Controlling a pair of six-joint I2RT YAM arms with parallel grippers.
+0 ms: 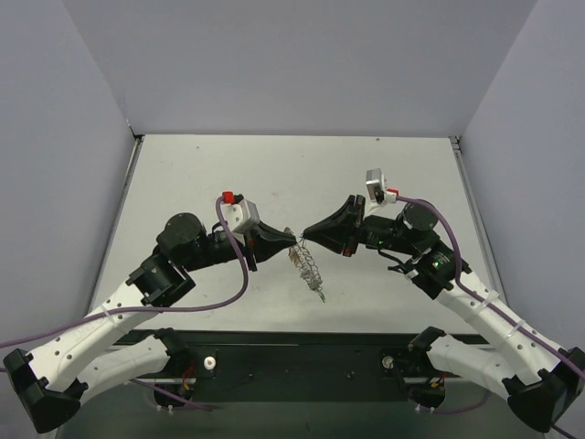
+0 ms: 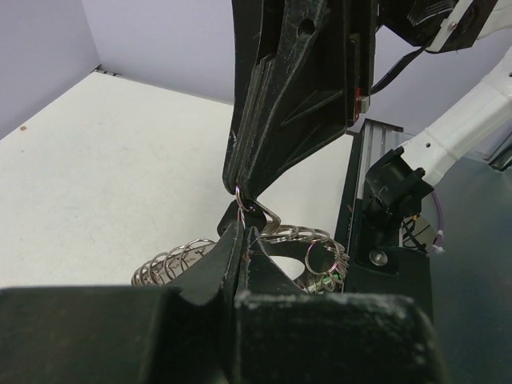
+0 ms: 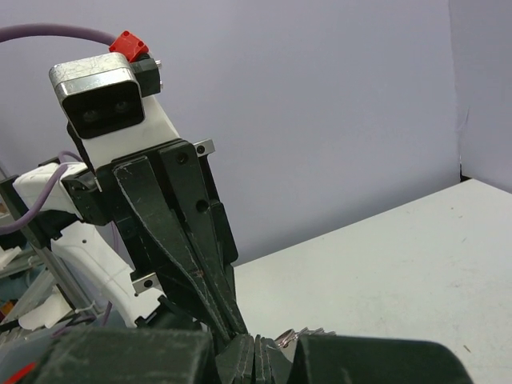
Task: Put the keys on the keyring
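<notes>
The keyring point(image 1: 306, 263) is a thin silver wire strung with many small silver rings, and it trails from the middle of the table towards the near edge. My left gripper point(image 1: 292, 240) and right gripper point(image 1: 303, 237) meet tip to tip at its upper end. In the left wrist view my left gripper point(image 2: 244, 230) is shut on the wire, and the keyring point(image 2: 172, 262) curls round behind it with a green tag point(image 2: 338, 277). The right gripper point(image 2: 238, 187) pinches a small loop just above. The right gripper point(image 3: 264, 350) is shut on the keyring point(image 3: 290, 336). The keys are hidden; no loose key shows.
The white table point(image 1: 274, 174) is closed in by grey walls at the back and both sides. A black base rail point(image 1: 302, 352) carrying both arm mounts runs along the near edge. Purple cables point(image 1: 233, 288) loop beside each arm.
</notes>
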